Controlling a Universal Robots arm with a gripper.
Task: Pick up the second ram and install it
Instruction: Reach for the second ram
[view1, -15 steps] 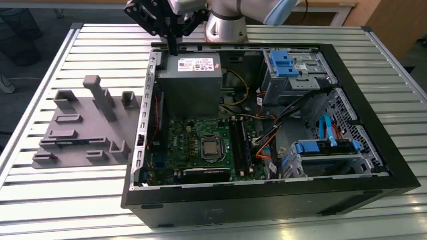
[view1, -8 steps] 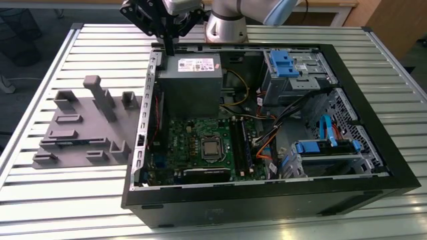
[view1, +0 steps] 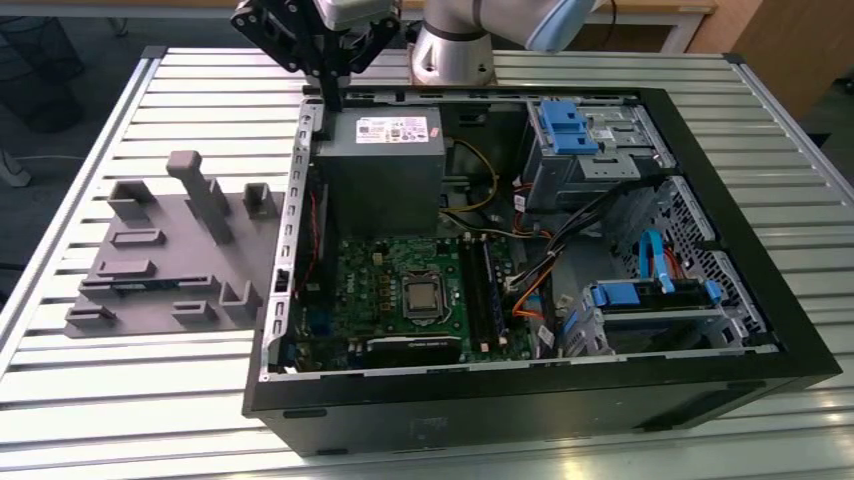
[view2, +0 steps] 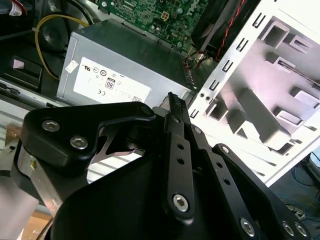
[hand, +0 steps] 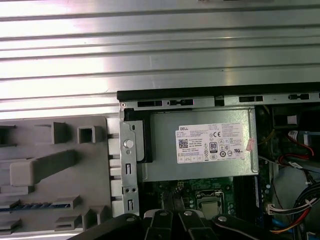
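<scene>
The second ram (hand: 35, 205) is a thin blue stick lying edge-up in a slot of the grey plastic tray (hand: 60, 170); in the exterior view the ram (view1: 134, 284) sits in the tray's near part. My gripper (view1: 327, 98) hangs above the back corner of the open computer case, over the case wall beside the power supply (view1: 380, 150), well away from the ram. Its black fingers (view2: 172, 100) are pressed together with nothing between them. The green motherboard (view1: 387, 290) lies inside the case, with long memory slots (view1: 478, 290) beside the processor.
The case (view1: 534, 390) lies on its side on a slatted metal table (view1: 134, 400). Drive cages with blue clips (view1: 574, 125) and loose cables (view1: 534, 290) crowd the exterior view's right half of the case. Upright grey blocks (view1: 200, 195) stand on the tray.
</scene>
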